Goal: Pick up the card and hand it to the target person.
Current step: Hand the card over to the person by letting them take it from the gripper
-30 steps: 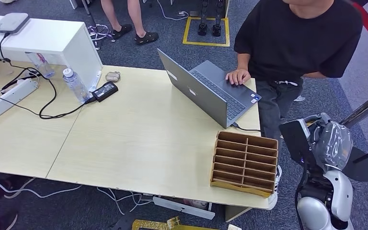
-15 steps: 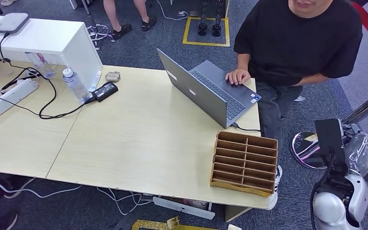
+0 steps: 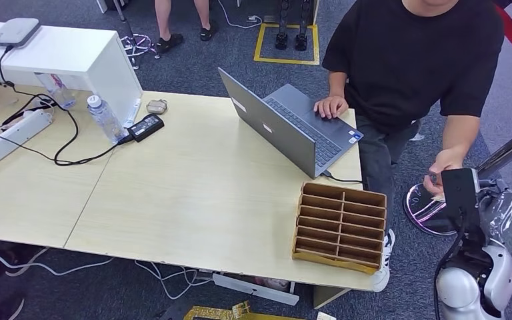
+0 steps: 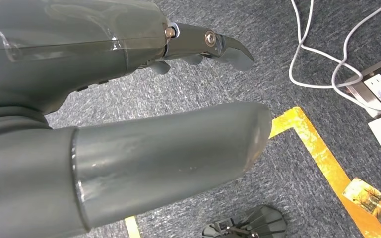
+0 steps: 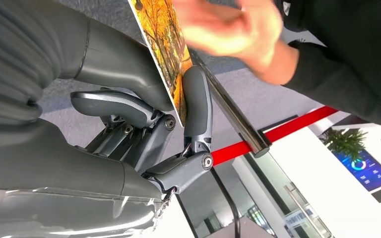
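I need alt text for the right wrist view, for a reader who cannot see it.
The robot's grey right hand pinches a thin card printed with orange autumn leaves between thumb and finger, while a person's blurred hand reaches its far end. Behind are a black sleeve and a metal pole.

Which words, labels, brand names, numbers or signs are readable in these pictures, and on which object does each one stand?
No text can be read.
card in the right hand: an autumn picture, no words visible.
laptop: small stickers, too small to read.
power adapter: label too small to read.
blue wall screen: a round graphic, blurred.
water bottle: no readable label.
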Tool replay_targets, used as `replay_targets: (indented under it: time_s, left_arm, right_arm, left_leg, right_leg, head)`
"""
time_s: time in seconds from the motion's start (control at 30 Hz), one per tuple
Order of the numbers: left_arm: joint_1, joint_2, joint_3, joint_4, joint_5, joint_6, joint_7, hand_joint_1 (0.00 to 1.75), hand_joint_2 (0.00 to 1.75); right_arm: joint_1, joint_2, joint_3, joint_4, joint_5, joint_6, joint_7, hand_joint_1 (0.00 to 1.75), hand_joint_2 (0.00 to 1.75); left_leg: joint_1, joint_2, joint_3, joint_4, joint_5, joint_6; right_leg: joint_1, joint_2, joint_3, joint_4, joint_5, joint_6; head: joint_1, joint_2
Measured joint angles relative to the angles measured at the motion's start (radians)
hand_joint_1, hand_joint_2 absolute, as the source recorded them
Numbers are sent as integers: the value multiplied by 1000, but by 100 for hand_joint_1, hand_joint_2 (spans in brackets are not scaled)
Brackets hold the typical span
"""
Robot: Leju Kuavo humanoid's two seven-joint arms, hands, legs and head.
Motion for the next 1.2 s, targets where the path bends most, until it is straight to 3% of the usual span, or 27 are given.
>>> replay_targets:
  time_s: [0.23,0.4,0.43,0.57,0.6,1.2]
  left_arm:
    - [0,-8,0,0,0,2,1,0,0]
    - [0,-9,-1,0,0,2,0,0,0]
    - [0,-9,-1,0,0,2,0,0,0]
    - [0,-11,-1,0,0,2,0,0,0]
    - [0,-11,-1,0,0,2,1,0,0]
    - [0,-15,-1,0,2,4,1,0,0]
  right_arm:
    - [0,10,-8,14,40,2,-9,174,175]
    - [-1,16,-10,24,55,6,-13,162,175]
    - [-1,17,-10,27,58,7,-13,153,175]
    - [-1,20,-10,32,71,17,-14,10,175]
    - [-1,20,-10,33,74,20,-14,0,175]
    - [-1,34,-9,34,85,24,-43,0,175]
  left_leg:
    - [0,0,0,0,0,0]
    - [0,0,0,0,0,0]
    - [0,0,0,0,0,0]
    - [0,0,0,0,0,0]
    - [0,0,0,0,0,0]
    - [0,0,0,0,0,0]
  right_leg:
    - [0,0,0,0,0,0]
    - [0,0,0,0,0,0]
    - [0,0,0,0,0,0]
    - [0,0,0,0,0,0]
    - [0,0,0,0,0,0]
    - [0,0,0,0,0,0]
  head:
    - [0,0]
    - [0,0]
    - [0,0]
    - [0,0]
    - [0,0]
    - [0,0]
